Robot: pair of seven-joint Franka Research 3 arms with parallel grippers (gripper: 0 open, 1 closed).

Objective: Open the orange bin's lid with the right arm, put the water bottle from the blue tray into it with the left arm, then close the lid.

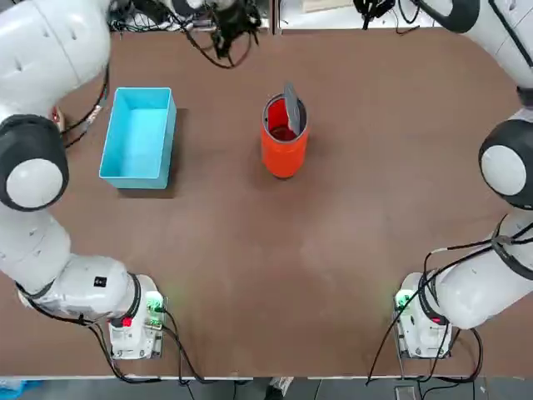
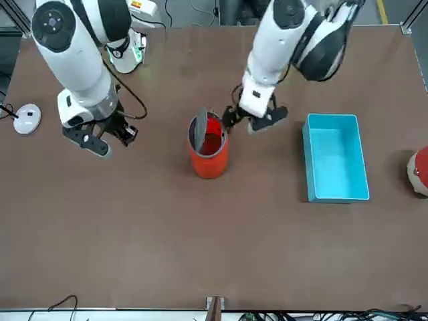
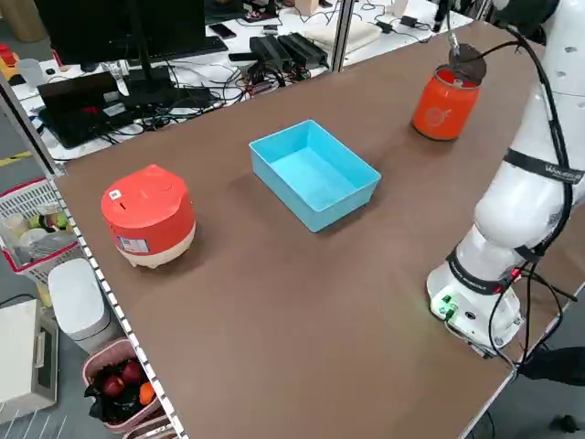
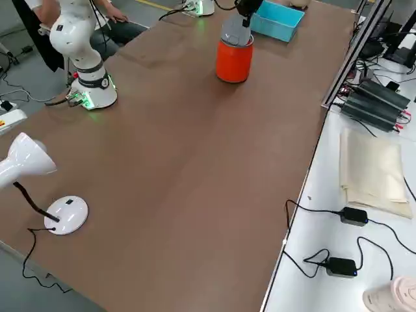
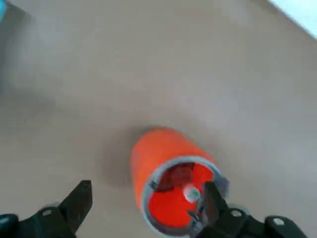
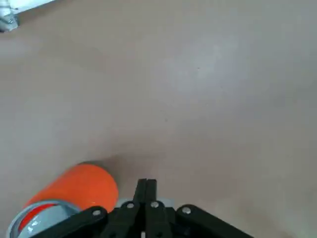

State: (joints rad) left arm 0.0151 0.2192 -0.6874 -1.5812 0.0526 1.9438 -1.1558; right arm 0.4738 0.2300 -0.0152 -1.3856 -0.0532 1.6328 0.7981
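Note:
The orange bin [image 1: 283, 148] stands upright mid-table, and its grey lid [image 1: 291, 107] is tipped up on edge over the open mouth. Looking down from the left wrist, I see a white cap [image 5: 188, 193] inside the bin [image 5: 163, 163]: the water bottle is in there. The blue tray [image 1: 137, 135] to the bin's left holds nothing. My left gripper [image 2: 253, 122] hovers open above and beside the bin [image 2: 208, 160], with nothing between its fingers [image 5: 79, 198]. My right gripper [image 2: 100, 139] hangs shut on nothing, well off to the bin's right, with the bin [image 6: 74, 196] at the edge of its wrist view.
A red-and-white rounded object [image 3: 148, 215] sits on the table at the far left beyond the tray [image 3: 315, 174]. A white desk lamp [image 4: 29, 162] with a round base [image 2: 27, 119] stands at the right edge. Cables and gear lie on the benches past the table's edges.

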